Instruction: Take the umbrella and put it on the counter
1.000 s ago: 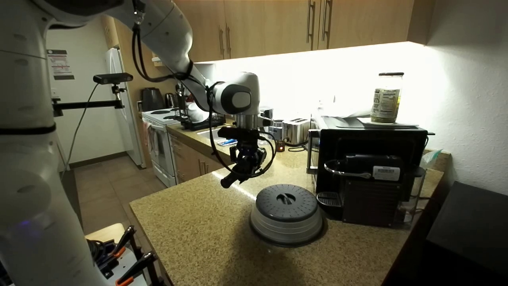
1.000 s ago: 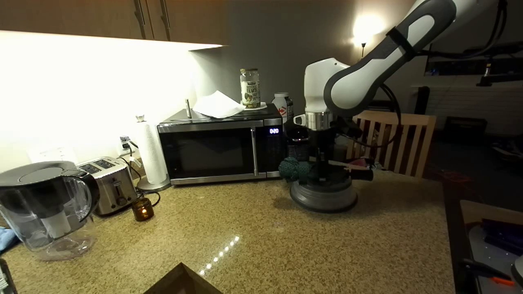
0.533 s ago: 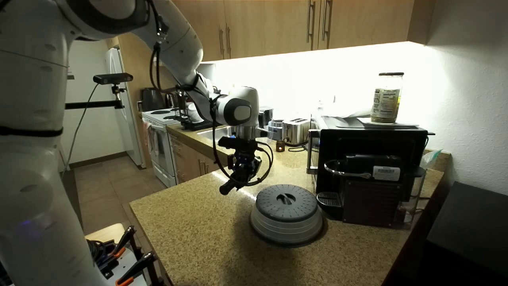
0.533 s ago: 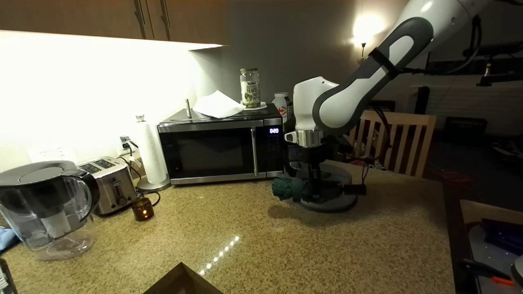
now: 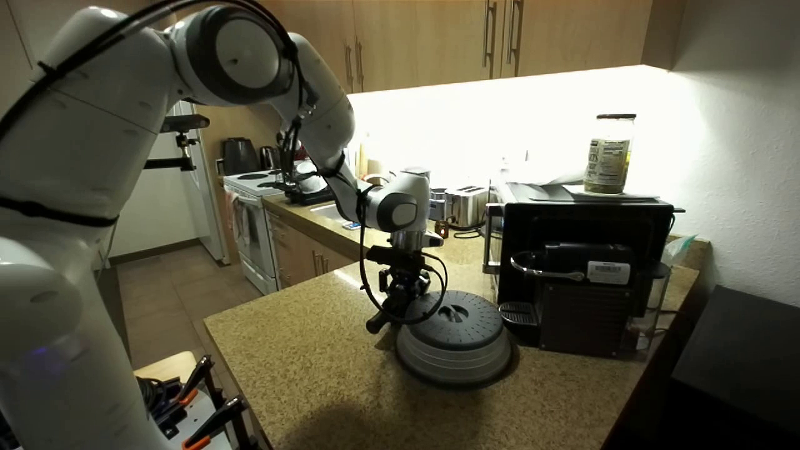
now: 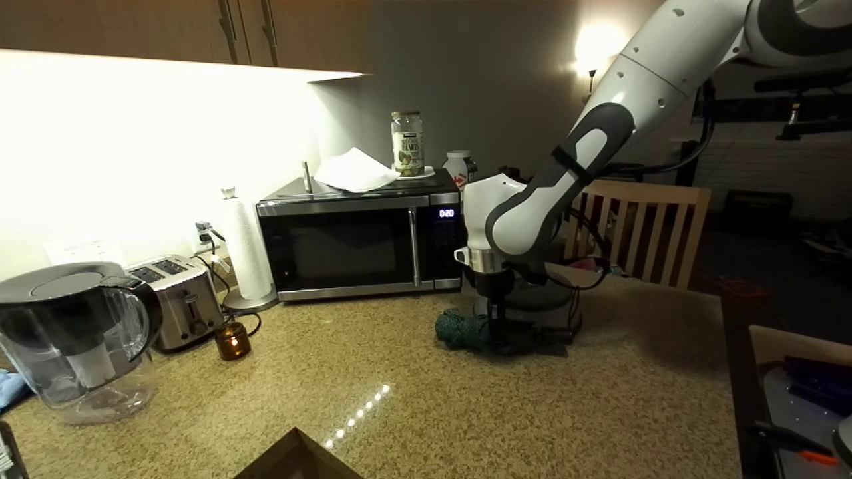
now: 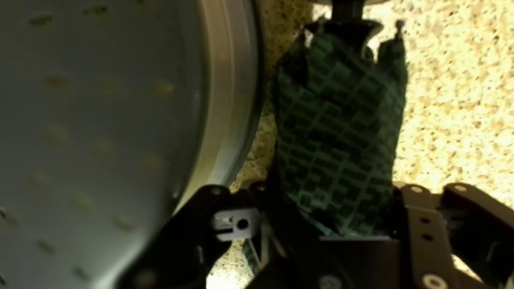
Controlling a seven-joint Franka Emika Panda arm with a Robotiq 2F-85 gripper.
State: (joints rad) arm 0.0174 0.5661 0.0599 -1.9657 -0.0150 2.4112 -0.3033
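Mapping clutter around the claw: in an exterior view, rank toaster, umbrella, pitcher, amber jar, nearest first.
1. umbrella: held in the claw
2. amber jar: well off to picture left
3. toaster: just behind and left of that jar
4. pitcher: at the picture's left edge

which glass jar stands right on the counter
The short amber jar, on the counter by the toaster; the tall labelled jar stands higher, above the microwave.
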